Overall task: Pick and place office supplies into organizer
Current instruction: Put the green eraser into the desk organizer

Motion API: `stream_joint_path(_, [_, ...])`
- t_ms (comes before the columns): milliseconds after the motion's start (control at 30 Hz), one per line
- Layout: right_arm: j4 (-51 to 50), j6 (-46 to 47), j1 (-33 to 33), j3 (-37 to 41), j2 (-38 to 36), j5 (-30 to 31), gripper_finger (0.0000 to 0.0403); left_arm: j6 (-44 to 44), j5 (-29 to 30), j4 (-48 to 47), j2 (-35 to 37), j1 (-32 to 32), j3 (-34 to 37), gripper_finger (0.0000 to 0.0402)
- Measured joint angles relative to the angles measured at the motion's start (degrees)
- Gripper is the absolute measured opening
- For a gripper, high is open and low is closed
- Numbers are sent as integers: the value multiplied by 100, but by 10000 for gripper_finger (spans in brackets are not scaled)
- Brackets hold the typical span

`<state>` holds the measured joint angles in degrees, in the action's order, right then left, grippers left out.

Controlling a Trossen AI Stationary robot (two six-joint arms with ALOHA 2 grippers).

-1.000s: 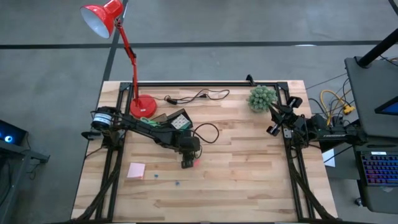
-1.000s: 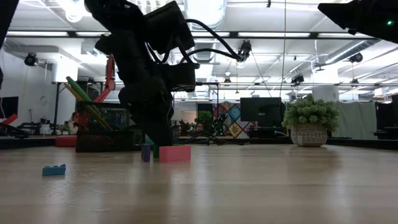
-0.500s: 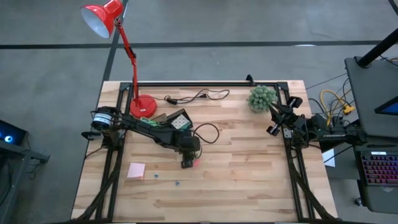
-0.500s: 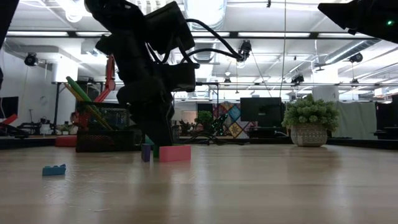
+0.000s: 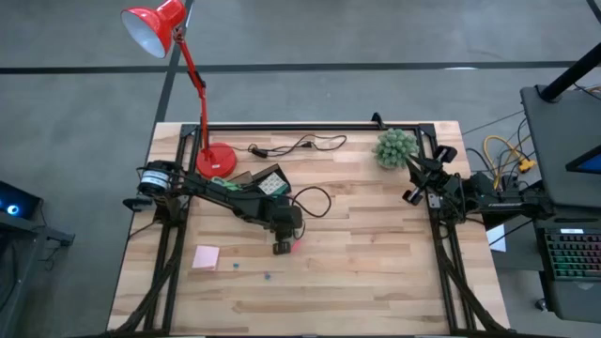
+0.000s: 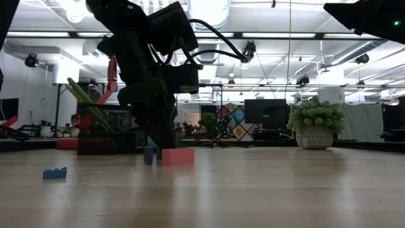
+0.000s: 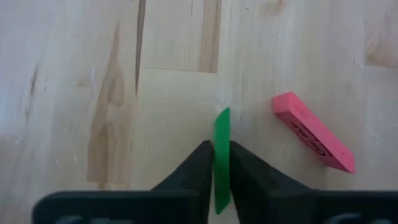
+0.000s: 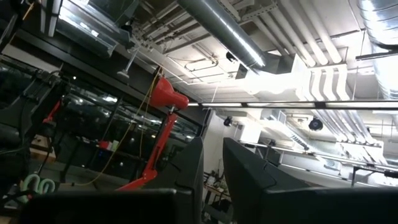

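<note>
- Left wrist view shows the left pincer (image 7: pixel 214 171) squeezed shut on a thin green piece (image 7: pixel 221 155), low on the worktop (image 7: pixel 74 93), beside a pink eraser (image 7: pixel 313 132).
- Some pens already stand in the black organizer (image 5: pixel 267 181); it sits near the red lamp base.
- A pink sticky-note pad (image 5: pixel 207 256) and tiny bits wait.
- The right pincer (image 5: pixel 416 181), nearly shut and empty, rests at the worktop's edge.

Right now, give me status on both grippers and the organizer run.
Left gripper shut on thin green piece, pink eraser beside. Right gripper parked at table edge. Organizer partly covered by left arm.
</note>
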<state>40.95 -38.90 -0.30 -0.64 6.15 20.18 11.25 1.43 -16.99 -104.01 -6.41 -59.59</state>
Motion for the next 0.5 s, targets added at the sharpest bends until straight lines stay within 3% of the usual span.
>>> stream_joint_path(133, [0, -8, 0, 0, 0, 0, 52, 2, 8, -2, 13, 6, 0, 7])
stream_joint_path(500, [3, -14, 0, 0, 0, -1, 52, -170, 37, -38, 98, 31, -126, 12])
